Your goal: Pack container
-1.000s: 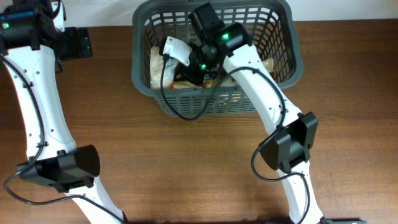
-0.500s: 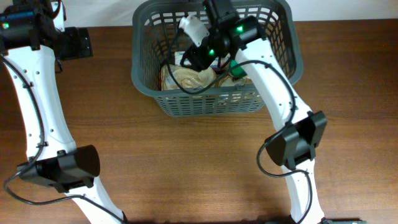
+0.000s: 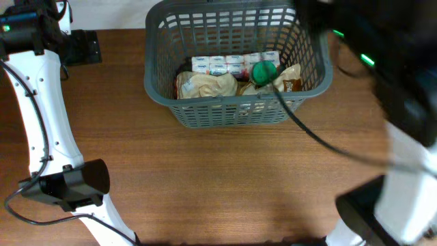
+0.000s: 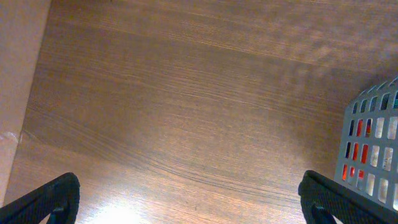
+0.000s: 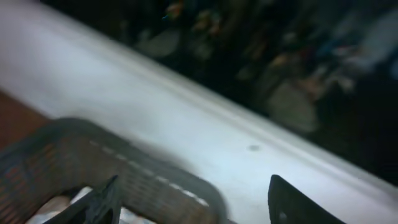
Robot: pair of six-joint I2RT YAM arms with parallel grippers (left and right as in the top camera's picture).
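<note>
The dark grey slotted basket (image 3: pixel 232 113) stands at the far middle of the table. It holds a row of white cartons (image 3: pixel 229 65), a green-lidded item (image 3: pixel 263 72) and beige bags (image 3: pixel 205 85). My left gripper (image 4: pixel 198 205) is open and empty over bare wood, left of the basket's corner (image 4: pixel 373 143). My right gripper (image 5: pixel 199 202) is open and empty, raised above the basket's rim (image 5: pixel 155 168). In the overhead view the right arm (image 3: pixel 382 61) is a dark blur close to the camera, and its fingers do not show.
The left arm (image 3: pixel 41 102) runs down the table's left side, its wrist (image 3: pixel 82 48) near the far left corner. A white wall edge (image 5: pixel 249 124) lies behind the basket. Brown wood table (image 3: pixel 205 178) stretches in front of the basket.
My right arm has lifted out of the basket and swung up to the right, uncovering the cartons and the green-lidded item. The left arm has not moved.
</note>
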